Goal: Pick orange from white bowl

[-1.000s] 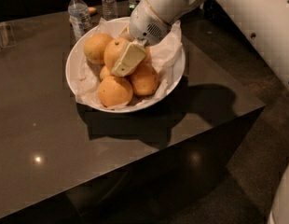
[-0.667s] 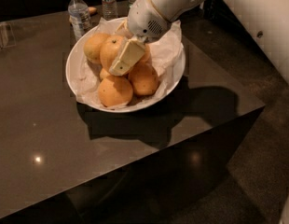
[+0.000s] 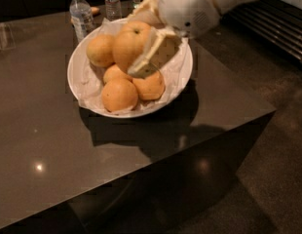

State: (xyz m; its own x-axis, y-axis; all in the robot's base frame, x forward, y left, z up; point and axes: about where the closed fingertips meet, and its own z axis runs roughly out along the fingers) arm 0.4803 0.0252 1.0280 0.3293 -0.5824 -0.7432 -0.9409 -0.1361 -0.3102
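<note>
Since the lift under way turns on how the jaws sit around the fruit, we look there first. The large, round, yellow-orange orange [image 3: 127, 45] with the small dark stem dimple is held up above the heap in the wide, shallow, glossy white bowl [image 3: 74, 79]. The white two-finger gripper [image 3: 139, 43] reaches in above that bowl from over its far right rim. One cream finger [image 3: 158, 55] lies flat against the orange's right face, slanting down toward the bowl's middle. The other shows behind the orange's top. So the fruit sits between the jaws, and we judge them closed on it. Being round, it offers no long axis to line up, and the way out is straight up from the bowl.

We count five fruits in all, the gripped one included. The four other oranges [image 3: 120, 95] lie one at the bowl's left side and three toward its front. There is one bowl, lined with crinkled white paper [image 3: 90, 89], on the dark glossy counter [image 3: 53, 145]. Two clear plastic water bottles [image 3: 81, 13] stand just behind the bowl's back-left rim.
</note>
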